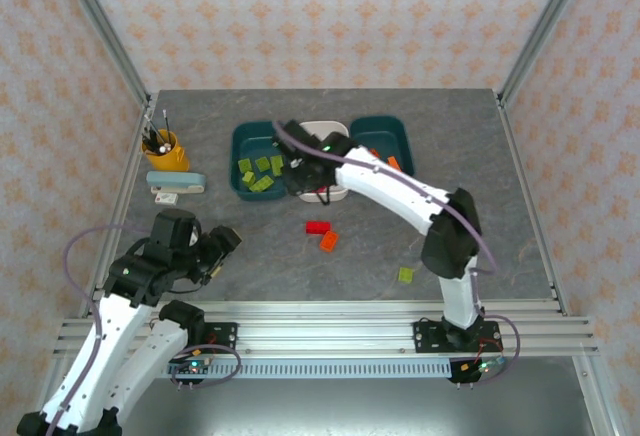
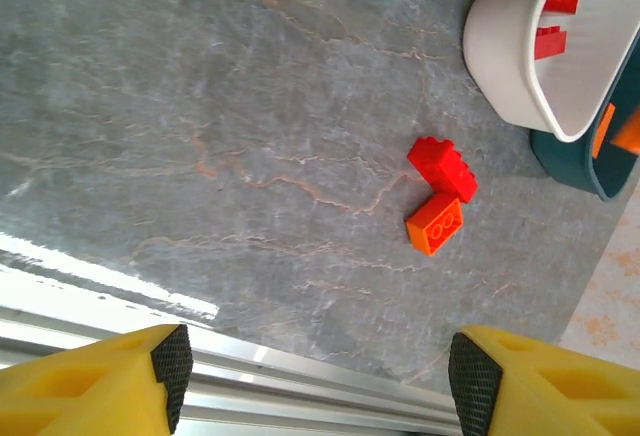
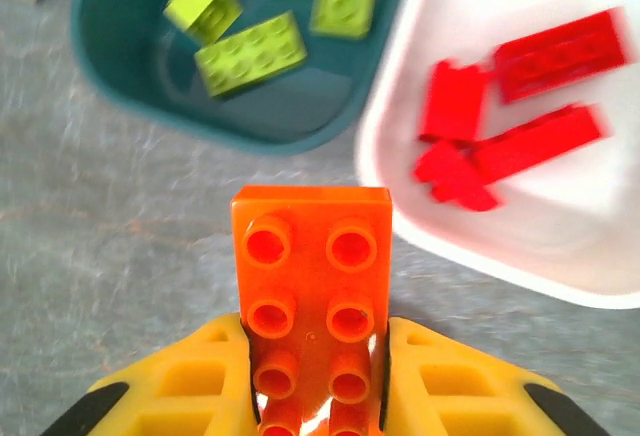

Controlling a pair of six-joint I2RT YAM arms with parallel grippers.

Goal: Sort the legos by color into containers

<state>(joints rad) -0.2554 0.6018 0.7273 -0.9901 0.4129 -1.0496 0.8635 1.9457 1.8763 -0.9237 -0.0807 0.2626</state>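
My right claw (image 3: 315,381) is clamped on an orange brick (image 3: 312,256). The yellow fingers (image 3: 180,386) press its two long sides and its studs face the wrist camera. The brick hangs above the grey tabletop (image 3: 120,256), just short of the near rims of two trays. To its left is a dark teal tray (image 3: 110,86) holding lime green bricks (image 3: 250,53). To its right is the white tray (image 3: 400,171) holding red bricks (image 3: 520,146). From the top camera I see this claw over the seam between those two trays. A second teal tray (image 1: 395,134) sits just beside the white one on its far right, with orange pieces (image 1: 394,163) inside.

My left claw (image 2: 320,366) stands open with nothing between its fingers. It is raised, near the aluminium rail (image 2: 60,311) at the front edge of the tabletop. Ahead of it a loose red brick (image 2: 442,166) and a loose orange brick (image 2: 434,223) lie touching each other on the tabletop, near the white tray. A single green brick (image 1: 405,275) lies alone near the right arm's base, well apart from the rest.

A yellow pen cup (image 1: 165,151) stands at the far left.
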